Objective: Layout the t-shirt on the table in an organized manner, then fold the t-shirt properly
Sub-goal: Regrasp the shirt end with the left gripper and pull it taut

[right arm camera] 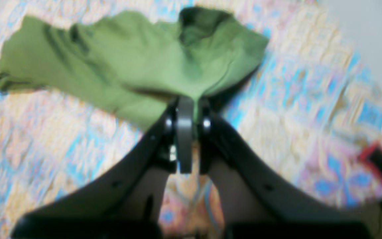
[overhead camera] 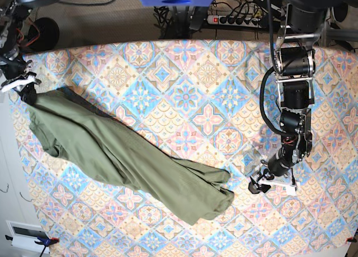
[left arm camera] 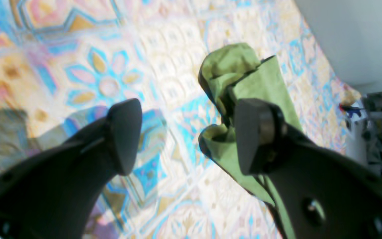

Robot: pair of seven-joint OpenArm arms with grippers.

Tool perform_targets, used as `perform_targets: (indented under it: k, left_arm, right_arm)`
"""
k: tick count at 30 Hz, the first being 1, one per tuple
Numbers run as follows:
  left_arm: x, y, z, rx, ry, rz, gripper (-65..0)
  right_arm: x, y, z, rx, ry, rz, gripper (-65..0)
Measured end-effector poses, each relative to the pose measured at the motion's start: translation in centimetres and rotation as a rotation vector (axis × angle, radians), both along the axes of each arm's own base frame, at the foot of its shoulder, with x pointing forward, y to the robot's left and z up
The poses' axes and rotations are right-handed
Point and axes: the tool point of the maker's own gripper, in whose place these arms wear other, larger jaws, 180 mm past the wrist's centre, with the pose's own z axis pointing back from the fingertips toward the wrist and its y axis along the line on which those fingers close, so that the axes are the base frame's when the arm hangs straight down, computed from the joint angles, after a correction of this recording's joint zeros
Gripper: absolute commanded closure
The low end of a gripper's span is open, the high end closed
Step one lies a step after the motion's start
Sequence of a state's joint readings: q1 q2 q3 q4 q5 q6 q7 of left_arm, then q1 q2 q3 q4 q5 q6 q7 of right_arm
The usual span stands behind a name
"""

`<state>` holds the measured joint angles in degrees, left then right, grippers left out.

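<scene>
The olive-green t-shirt (overhead camera: 123, 151) lies in a long crumpled diagonal band on the patterned table (overhead camera: 184, 89), from the far left down toward the front middle. My right gripper (overhead camera: 25, 89) is at the shirt's upper left end. In the right wrist view that gripper (right arm camera: 187, 103) is shut on an edge of the t-shirt (right arm camera: 128, 63), which fans out beyond it. My left gripper (overhead camera: 263, 184) hovers just right of the shirt's lower end. In the left wrist view it (left arm camera: 187, 136) stands partly open, and a rumpled end of the t-shirt (left arm camera: 244, 76) lies just beyond its right finger (left arm camera: 254, 136).
A power strip (overhead camera: 235, 19) and cables lie behind the table's far edge. A red and black object (right arm camera: 376, 159) sits at the right of the right wrist view. The table's left edge runs close to my right gripper.
</scene>
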<state>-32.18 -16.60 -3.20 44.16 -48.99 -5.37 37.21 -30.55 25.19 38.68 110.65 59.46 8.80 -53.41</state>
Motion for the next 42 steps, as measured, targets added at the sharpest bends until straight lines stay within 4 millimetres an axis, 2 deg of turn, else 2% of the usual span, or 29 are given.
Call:
perform_targets:
  k: [4,7,11,14,16,18,22,27,31,34,35,36,38,39,40,42]
  left_arm:
    - [0.2,-1.7,-0.2,-0.019,0.0,-0.014,-42.9]
    - [0.7,-4.6,0.1,-0.047,-0.011,-0.054,-42.9]
    - [1.5,-8.6,1.1,-0.024,-0.026,-0.149,-42.9]
    - [2.4,-11.0,2.3,-0.018,-0.078,-0.172,-42.9]
    - [2.6,-12.3,2.3,-0.01,-0.082,-0.197,-42.9]
    - [2.6,-13.3,1.5,-0.011,-0.061,-0.204,-42.9]
    - [1.6,-15.3,-1.3,0.006,0.023,-0.238,-42.9]
    - [0.1,-17.3,-4.8,0.176,0.041,-0.291,-42.9]
    - [0.2,-17.8,-5.3,0.233,0.041,-0.277,-42.9]
    - [0.2,-17.4,-5.6,0.237,0.025,-0.253,-41.9]
    - [0.2,-17.4,-5.6,0.237,0.024,-0.255,-39.2]
    - [0.2,-17.4,-5.5,0.237,0.024,-0.255,-33.1]
    - [0.2,-17.4,-5.6,0.239,0.033,-0.254,-17.0]
    - [0.0,-17.3,-5.8,0.24,0.038,-0.255,-6.5]
    - [-0.1,-17.3,-6.0,0.233,0.045,-0.253,0.0]
    - [-0.2,-17.2,-6.1,0.237,0.048,-0.255,0.0]
  right_arm:
    - [-1.6,0.0,-1.1,0.001,0.091,0.023,-0.7]
    - [-2.6,0.6,-2.1,0.023,0.172,0.049,-0.7]
    - [-2.9,0.7,-2.4,0.03,0.192,0.054,-0.7]
    - [-2.8,0.9,-2.4,0.033,0.191,0.055,-0.7]
    - [-2.5,1.0,-2.2,0.034,0.182,0.058,-0.7]
    - [-2.5,1.0,-2.2,0.033,0.179,0.059,-0.7]
    - [-2.5,1.0,-2.2,0.034,0.179,0.058,-0.7]
    - [-2.5,1.0,-2.2,0.034,0.179,0.059,-0.7]
    - [-2.2,1.0,-2.0,0.035,0.173,0.059,-0.7]
    - [-2.0,1.0,-1.9,0.034,0.166,0.06,-0.7]
    - [-1.9,1.0,-1.8,0.034,0.163,0.06,-0.6]
    - [-1.9,1.0,-1.8,0.034,0.162,0.059,-0.6]
    - [-1.9,1.0,-1.8,0.034,0.16,0.059,-0.5]
    - [-1.8,1.0,-1.8,0.033,0.159,0.06,-0.5]
    - [-1.8,1.0,-1.8,0.034,0.159,0.06,-0.5]
    - [-1.9,1.0,-1.8,0.034,0.16,0.06,-0.5]
